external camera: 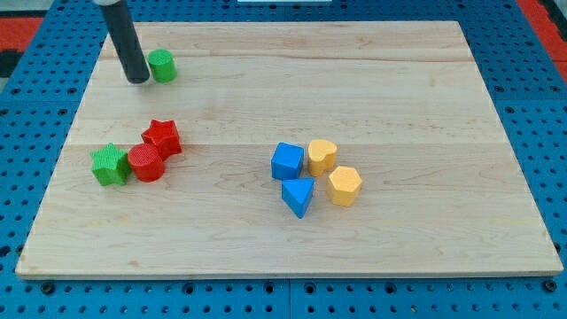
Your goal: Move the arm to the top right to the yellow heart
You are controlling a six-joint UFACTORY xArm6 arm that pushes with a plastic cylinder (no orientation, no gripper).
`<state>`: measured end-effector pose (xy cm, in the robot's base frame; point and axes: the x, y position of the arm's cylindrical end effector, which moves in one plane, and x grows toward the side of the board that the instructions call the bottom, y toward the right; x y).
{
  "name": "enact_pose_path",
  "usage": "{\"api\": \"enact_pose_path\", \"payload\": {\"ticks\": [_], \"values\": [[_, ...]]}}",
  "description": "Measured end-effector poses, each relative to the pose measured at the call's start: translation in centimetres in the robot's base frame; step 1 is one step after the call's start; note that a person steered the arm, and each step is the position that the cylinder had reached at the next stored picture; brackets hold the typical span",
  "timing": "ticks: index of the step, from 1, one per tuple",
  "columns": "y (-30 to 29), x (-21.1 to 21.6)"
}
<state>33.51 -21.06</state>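
The yellow heart (322,155) lies a little right of the board's middle, next to a blue cube (287,161). A yellow hexagon (345,186) and a blue triangle (299,196) lie just below them. My tip (138,80) rests on the board at the view's top left, touching or almost touching the left side of a green cylinder (162,66). It is far to the left of and above the yellow heart.
A red star (162,136), a red cylinder (145,163) and a green star (110,165) cluster at the left of the wooden board (283,239). The board sits on a blue pegboard (540,106).
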Motion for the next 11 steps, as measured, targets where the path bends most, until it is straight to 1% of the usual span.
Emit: {"api": "enact_pose_path", "payload": {"ticks": [1,2,3,4,7,8,9,10,11], "values": [[5.5,-1.8],[2.7,-4.6],[3.5,-5.5],[6.7,-5.3],[6.7,-4.7],[7.8,-1.6],[8.9,3.8],[5.0,5.3],[6.4,5.9]]}}
